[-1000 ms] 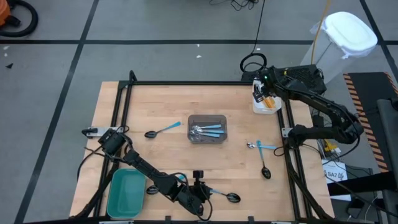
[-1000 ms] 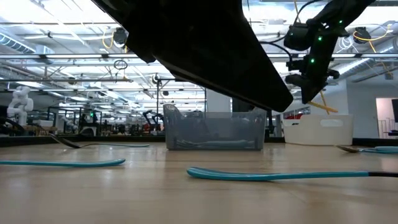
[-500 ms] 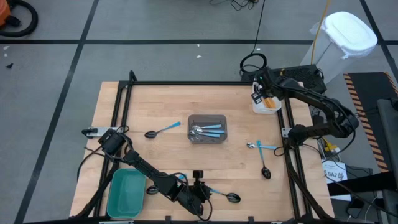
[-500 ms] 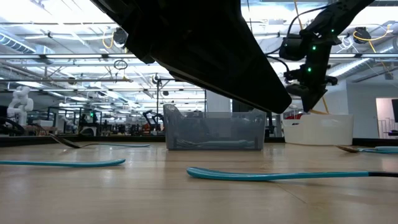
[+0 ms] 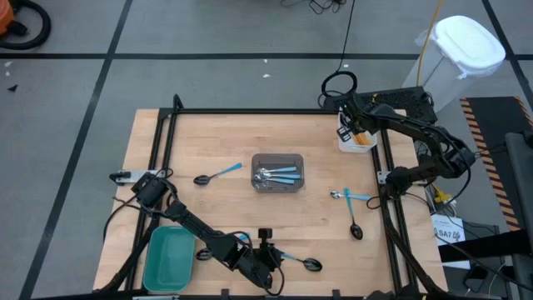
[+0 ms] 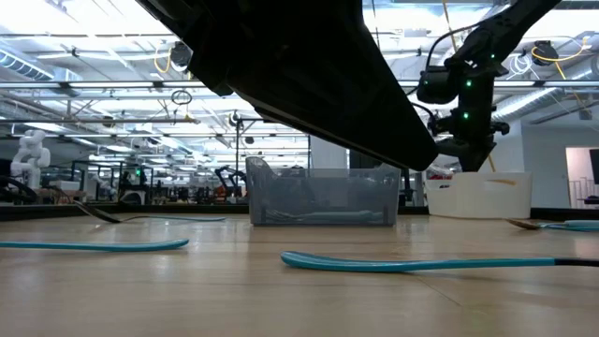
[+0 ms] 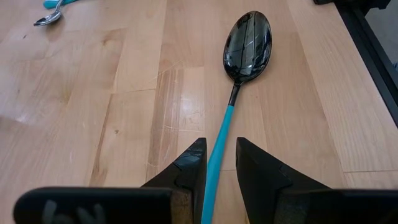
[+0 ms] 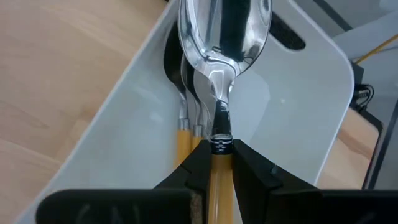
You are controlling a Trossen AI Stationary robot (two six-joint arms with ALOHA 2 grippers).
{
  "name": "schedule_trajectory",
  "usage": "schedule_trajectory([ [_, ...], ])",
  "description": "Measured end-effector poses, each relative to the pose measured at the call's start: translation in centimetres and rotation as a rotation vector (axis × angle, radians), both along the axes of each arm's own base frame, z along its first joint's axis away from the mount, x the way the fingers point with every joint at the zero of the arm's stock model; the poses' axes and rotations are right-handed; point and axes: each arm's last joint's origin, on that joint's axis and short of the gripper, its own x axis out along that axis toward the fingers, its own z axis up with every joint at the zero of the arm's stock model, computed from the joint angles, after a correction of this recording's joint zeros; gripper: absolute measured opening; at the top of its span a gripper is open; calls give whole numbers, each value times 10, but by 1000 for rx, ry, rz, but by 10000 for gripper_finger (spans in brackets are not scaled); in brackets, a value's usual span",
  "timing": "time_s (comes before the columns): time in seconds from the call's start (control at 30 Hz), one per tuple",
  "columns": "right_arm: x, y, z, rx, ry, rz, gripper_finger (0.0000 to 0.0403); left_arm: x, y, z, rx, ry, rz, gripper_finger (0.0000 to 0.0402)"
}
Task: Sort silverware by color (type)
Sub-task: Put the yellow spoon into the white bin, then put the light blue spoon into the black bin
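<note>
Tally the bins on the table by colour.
Grey bin: 1
White bin: 1
Teal bin: 1
Total: 3

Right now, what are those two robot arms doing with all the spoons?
They are sorting spoons. The right gripper holds an orange-handled silver spoon over the white bin at the table's far right corner, where other orange-handled spoons already lie. The left gripper, at the near edge, has its fingers on either side of a black spoon's blue handle. Blue-handled spoons sit in the grey bin in the middle, and a few more lie loose on the table.
</note>
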Motion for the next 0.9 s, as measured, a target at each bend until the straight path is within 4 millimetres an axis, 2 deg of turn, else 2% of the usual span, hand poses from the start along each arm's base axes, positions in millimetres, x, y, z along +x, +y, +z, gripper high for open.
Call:
schedule_trajectory([
  [0.37, -2, -5, -12, 58, 42, -13, 43, 0, 0, 0, 0, 0, 0, 88],
  [0.8, -1, -6, -12, 51, 39, -16, 107, 0, 0, 0, 0, 0, 0, 88],
  [0.9, -2, -4, -7, 34, 26, -12, 118, 0, 0, 0, 0, 0, 0, 88],
])
